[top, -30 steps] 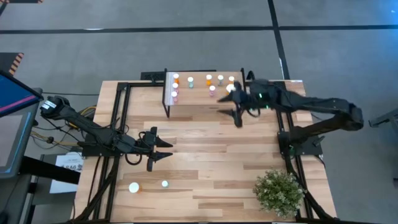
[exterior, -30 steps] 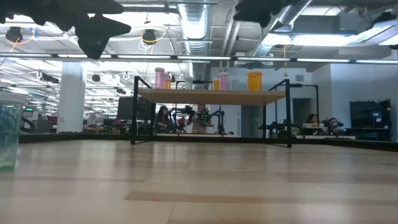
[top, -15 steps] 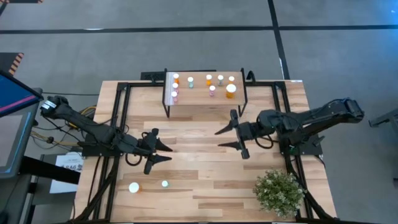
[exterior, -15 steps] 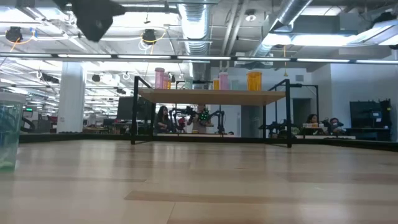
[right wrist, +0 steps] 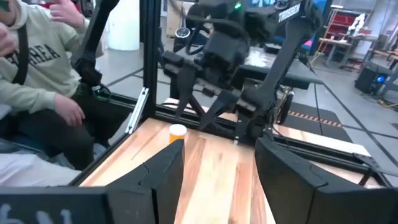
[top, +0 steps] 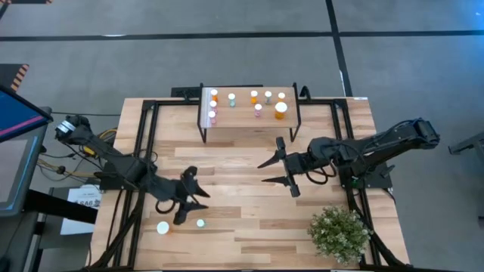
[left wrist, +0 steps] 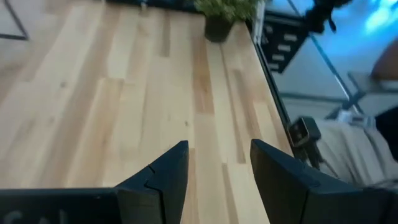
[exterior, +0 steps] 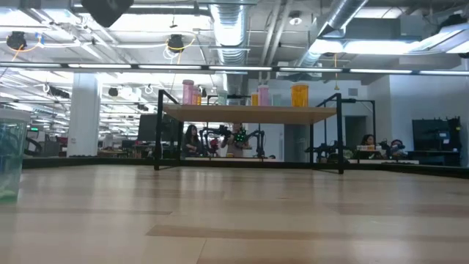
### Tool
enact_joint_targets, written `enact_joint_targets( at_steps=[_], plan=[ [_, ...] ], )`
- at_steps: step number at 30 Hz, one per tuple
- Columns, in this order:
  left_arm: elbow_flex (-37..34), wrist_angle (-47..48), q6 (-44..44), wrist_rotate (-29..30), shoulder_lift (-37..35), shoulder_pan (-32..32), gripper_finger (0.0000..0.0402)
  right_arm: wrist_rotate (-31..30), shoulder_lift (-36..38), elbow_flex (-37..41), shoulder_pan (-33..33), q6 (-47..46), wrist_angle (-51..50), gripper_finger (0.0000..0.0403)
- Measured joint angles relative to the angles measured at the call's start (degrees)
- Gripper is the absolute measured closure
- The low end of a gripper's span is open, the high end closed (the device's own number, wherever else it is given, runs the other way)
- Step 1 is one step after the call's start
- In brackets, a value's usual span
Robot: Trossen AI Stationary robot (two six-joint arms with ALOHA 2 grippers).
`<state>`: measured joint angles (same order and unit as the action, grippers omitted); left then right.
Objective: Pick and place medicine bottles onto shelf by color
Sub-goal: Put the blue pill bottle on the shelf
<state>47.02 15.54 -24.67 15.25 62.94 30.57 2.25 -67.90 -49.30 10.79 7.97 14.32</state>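
Note:
The shelf (top: 248, 121) stands at the table's far middle, with several white-capped medicine bottles (top: 257, 102) upright on it, the largest an orange one (top: 280, 110). The low view shows them in a row (exterior: 260, 95) on the shelf (exterior: 249, 114). Two more bottles stand on the table near the front left: an orange one (top: 162, 227) and a small bluish one (top: 200, 223). My left gripper (top: 206, 200) hangs open just above and beside these two, holding nothing. My right gripper (top: 262, 172) hangs open over the table's middle, pointing left, also empty (right wrist: 217, 162).
A green potted plant (top: 339, 233) stands at the near right corner. A bluish bottle (exterior: 9, 154) fills the low view's left edge. Black frame rails (top: 144, 151) run along both table sides. A seated person (right wrist: 31, 74) is beyond the table's near edge. Bare wood (top: 242, 219) lies between the arms.
My right gripper has come away from the shelf's front right toward the table's near edge and swung round to point left, staying open. My left gripper has risen, tipped up nearer level and moved toward the near edge, closer to the two front-left bottles.

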Motion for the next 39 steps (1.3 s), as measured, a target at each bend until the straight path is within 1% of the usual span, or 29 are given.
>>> enact_joint_targets(
  at_steps=[4, 9, 15, 20, 21, 24, 26, 30, 39],
  plan=[
    [2.79, 1.29, -0.15, -0.01, 4.4, 2.5, 0.0242, -0.01, 0.04, -0.02, -0.02, -0.02, 0.43, 0.0186],
    [7.86, 6.66, -0.38, -0.13, 9.23, 3.76, 0.0242, 0.01, 0.03, -0.02, -0.04, 0.0, 0.95, 0.0186],
    [11.79, 10.61, -1.59, -4.98, 14.72, 3.91, 0.0242, 0.01, 0.04, -0.02, 0.02, -0.04, 0.47, 0.0186],
    [11.94, 11.53, -4.37, -6.44, 16.88, 4.02, 0.0242, 0.01, 0.04, -0.02, 0.0, -0.04, -0.27, 0.0186],
    [11.92, 12.9, -5.21, -6.43, 16.99, 4.04, 0.0242, 0.01, 0.04, -0.02, 0.0, -0.04, -0.43, 0.0186],
    [11.9, 14.41, -10.12, -6.34, 17.33, 4.17, 0.0242, 0.03, 0.04, -0.02, 0.0, -0.45, -1.14, 0.0186],
    [11.81, 15.98, -12.3, -5.95, 17.41, 4.64, 0.0242, 0.03, 0.04, -0.02, 0.02, -0.46, -1.42, 0.0186],
    [11.86, 15.62, -15.16, -4.65, 19.31, 6.27, 0.0242, 0.05, 0.04, -0.02, 0.02, -0.48, -2.18, 0.0186],
    [11.85, 16.42, -21.52, -1.98, 25.89, 8.89, 0.0242, 0.07, 0.04, -0.02, 0.02, -0.63, -2.14, 0.0186]
  ],
)
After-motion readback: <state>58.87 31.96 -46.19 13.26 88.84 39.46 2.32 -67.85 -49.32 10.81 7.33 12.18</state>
